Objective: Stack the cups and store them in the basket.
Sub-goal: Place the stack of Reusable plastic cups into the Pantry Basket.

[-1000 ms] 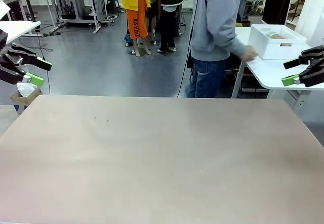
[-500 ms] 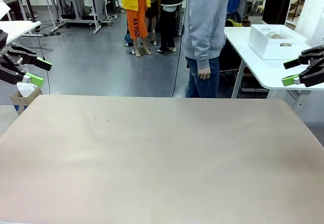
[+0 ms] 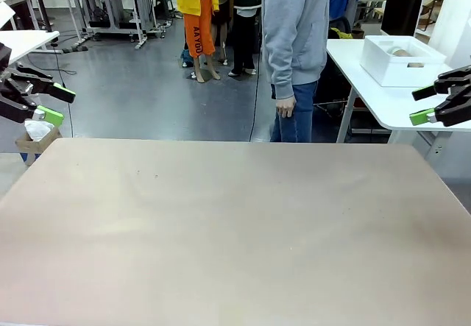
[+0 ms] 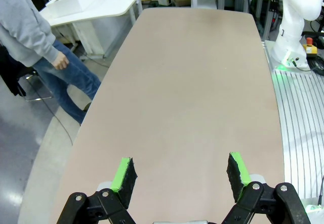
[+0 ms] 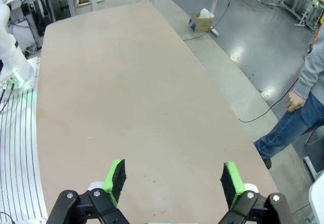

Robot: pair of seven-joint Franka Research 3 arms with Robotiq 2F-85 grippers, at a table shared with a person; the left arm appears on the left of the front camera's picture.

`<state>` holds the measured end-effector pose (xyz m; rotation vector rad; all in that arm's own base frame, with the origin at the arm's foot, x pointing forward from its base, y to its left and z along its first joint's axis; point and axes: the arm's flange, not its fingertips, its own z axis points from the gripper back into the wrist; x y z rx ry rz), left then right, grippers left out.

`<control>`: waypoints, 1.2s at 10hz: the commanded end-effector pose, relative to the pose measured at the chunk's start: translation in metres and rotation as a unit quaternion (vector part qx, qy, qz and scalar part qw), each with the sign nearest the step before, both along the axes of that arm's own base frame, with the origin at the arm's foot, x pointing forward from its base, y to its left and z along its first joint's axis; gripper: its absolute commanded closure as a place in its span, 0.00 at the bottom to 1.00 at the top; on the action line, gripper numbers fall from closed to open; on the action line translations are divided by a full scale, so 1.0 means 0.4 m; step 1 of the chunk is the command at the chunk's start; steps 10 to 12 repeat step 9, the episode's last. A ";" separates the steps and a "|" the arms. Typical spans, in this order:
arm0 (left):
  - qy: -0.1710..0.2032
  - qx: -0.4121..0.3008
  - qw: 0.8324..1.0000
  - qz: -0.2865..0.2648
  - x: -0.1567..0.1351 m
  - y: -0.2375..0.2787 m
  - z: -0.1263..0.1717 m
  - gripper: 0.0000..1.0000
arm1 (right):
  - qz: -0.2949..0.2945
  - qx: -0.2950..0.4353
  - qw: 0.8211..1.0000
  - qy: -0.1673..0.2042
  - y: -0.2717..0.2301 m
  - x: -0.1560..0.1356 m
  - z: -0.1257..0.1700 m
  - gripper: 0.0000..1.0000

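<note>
Beige laminate of the table lies bare between the two arms, and nothing on it is altered across the last second. At the left edge of the front view the left gripper is held above the floor beside the table, its jaws parted with nothing between the green pads; no change of pose is seen. Near the middle, the change is found: the person, a second ago leaning toward the side table at the right with a hand at the basket, is now turned back and stands at the far edge of the main table, the hand hanging loose and released, nothing grasped. Further right, the basket rests on the white side table, apart from the main table; brownish shapes inside it may be the cups, though that cannot be told for certain. At the right edge the right gripper is kept fully parted and empty. Stacking is judged not yet begun, since no cup is within reach of either arm.
</note>
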<state>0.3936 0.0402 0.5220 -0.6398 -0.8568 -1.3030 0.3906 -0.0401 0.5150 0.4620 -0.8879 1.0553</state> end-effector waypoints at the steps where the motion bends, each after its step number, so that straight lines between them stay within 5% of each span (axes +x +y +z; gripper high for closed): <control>1: -0.001 -0.002 1.000 -0.004 -0.001 0.001 0.003 0.06 | -0.002 0.011 1.000 -0.001 0.001 0.003 0.005 0.00; 12: -0.001 -0.002 1.000 -0.004 -0.001 0.001 0.003 0.06 | -0.002 0.011 1.000 -0.001 0.001 0.003 0.005 0.00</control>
